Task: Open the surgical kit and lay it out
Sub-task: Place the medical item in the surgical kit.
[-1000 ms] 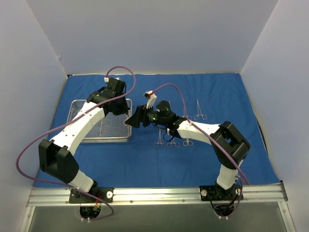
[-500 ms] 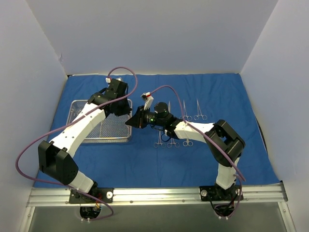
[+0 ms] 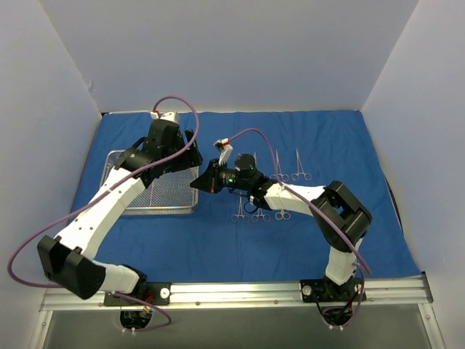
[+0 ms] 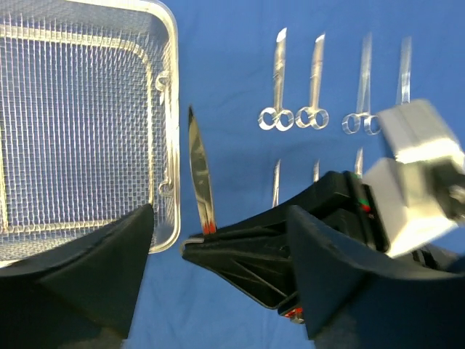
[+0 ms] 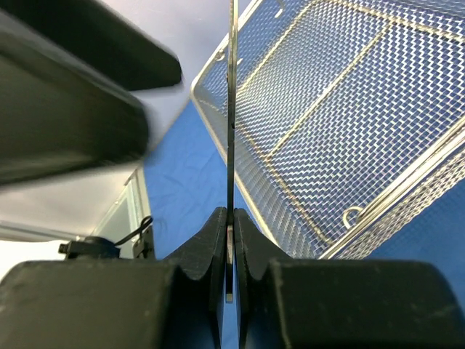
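Note:
The royal-blue cloth wrap [image 3: 218, 247] lies spread over the table. The silver wire-mesh tray [image 3: 160, 211] stands on it at the left, and no instrument shows in it. Beside the tray's right end my right gripper [image 3: 197, 182] is shut on a slender steel instrument [image 4: 200, 174], pinched edge-on between its pads [image 5: 230, 247]; the blade points away from the fingers [image 5: 232, 109]. My left gripper [image 4: 218, 291] hovers open just above it, its jaws wide and holding nothing. Several ring-handled instruments [image 4: 312, 87] lie in rows on the cloth to the right [image 3: 280, 171].
White walls close in the back and both sides. The tray's mesh floor [image 5: 349, 116] and rim [image 4: 171, 109] lie close to the held instrument. A lower row of instruments [image 3: 260, 212] sits under my right forearm. A purple cable loops over each arm.
My right gripper has shut on the steel instrument. My left gripper has opened, let go of it and drawn back up and to the left.

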Controlling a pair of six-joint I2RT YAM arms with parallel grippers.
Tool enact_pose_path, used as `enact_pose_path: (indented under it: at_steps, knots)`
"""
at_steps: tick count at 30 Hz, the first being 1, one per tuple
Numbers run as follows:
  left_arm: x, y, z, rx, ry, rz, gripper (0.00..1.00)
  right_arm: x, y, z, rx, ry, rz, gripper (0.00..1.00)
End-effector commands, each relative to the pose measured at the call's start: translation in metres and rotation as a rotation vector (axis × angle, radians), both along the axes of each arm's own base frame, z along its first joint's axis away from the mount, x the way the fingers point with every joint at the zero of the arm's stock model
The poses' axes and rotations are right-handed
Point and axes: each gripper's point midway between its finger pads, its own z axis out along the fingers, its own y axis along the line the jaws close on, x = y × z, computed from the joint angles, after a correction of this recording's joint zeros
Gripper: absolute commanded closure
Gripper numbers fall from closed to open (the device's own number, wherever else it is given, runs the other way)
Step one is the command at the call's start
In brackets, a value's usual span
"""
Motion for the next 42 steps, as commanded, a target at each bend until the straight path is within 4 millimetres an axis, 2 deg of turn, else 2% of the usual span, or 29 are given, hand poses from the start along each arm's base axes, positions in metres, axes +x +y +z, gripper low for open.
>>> enact_pose_path:
  at_steps: [1, 4, 6, 7, 9, 10, 11, 13, 14, 15, 17, 19, 22, 23, 26, 27, 32, 42]
  knots:
    - [0.002, -0.001, 0.049, -0.051, -0.188, -0.068, 0.16, -0.01, -0.006, 0.06, 0.112, -0.105, 0.036, 1.0]
    - [-0.005, 0.001, 0.064, -0.076, -0.277, -0.132, 0.08, -0.014, -0.014, 0.069, 0.115, -0.111, 0.054, 1.0]
    - [-0.006, 0.0, 0.075, -0.128, -0.341, -0.204, 0.06, -0.019, -0.02, 0.079, 0.126, -0.122, 0.082, 1.0]
    - [-0.013, 0.002, 0.074, -0.149, -0.358, -0.23, 0.05, -0.021, -0.022, 0.081, 0.124, -0.122, 0.09, 1.0]
    - [-0.016, -0.001, 0.089, -0.224, -0.43, -0.311, 0.05, -0.028, -0.028, 0.093, 0.137, -0.143, 0.125, 1.0]
    - [-0.023, -0.001, 0.087, -0.247, -0.442, -0.345, 0.05, -0.031, -0.03, 0.095, 0.136, -0.145, 0.138, 1.0]
    - [-0.027, -0.005, 0.101, -0.299, -0.491, -0.41, 0.05, -0.035, -0.033, 0.103, 0.144, -0.158, 0.147, 1.0]
    - [-0.037, -0.008, 0.108, -0.345, -0.531, -0.468, 0.05, -0.04, -0.038, 0.108, 0.147, -0.17, 0.172, 1.0]
    - [-0.04, -0.01, 0.119, -0.37, -0.579, -0.502, 0.05, -0.042, -0.041, 0.115, 0.156, -0.183, 0.182, 1.0]
    - [-0.05, -0.015, 0.126, -0.403, -0.597, -0.571, 0.05, -0.046, -0.042, 0.119, 0.163, -0.192, 0.195, 1.0]
    - [-0.055, -0.02, 0.135, -0.445, -0.636, -0.625, 0.05, -0.054, -0.045, 0.13, 0.177, -0.222, 0.231, 1.0]
    - [-0.063, -0.027, 0.136, -0.483, -0.635, -0.698, 0.07, -0.058, -0.047, 0.136, 0.184, -0.244, 0.253, 1.0]
    - [-0.07, -0.033, 0.141, -0.545, -0.653, -0.757, 0.12, -0.066, -0.048, 0.143, 0.186, -0.269, 0.29, 1.0]
    - [-0.072, -0.034, 0.149, -0.568, -0.679, -0.77, 0.13, -0.068, -0.049, 0.146, 0.188, -0.278, 0.296, 1.0]
    - [-0.07, -0.036, 0.148, -0.587, -0.674, -0.77, 0.22, -0.07, -0.05, 0.148, 0.19, -0.285, 0.302, 1.0]
    - [-0.068, -0.036, 0.147, -0.59, -0.668, -0.772, 0.29, -0.069, -0.05, 0.148, 0.191, -0.286, 0.299, 1.0]
    - [-0.069, -0.038, 0.148, -0.616, -0.66, -0.779, 0.43, -0.07, -0.05, 0.15, 0.195, -0.291, 0.302, 1.0]
    - [-0.064, -0.041, 0.133, -0.658, -0.603, -0.767, 0.46, -0.072, -0.05, 0.157, 0.208, -0.311, 0.318, 1.0]
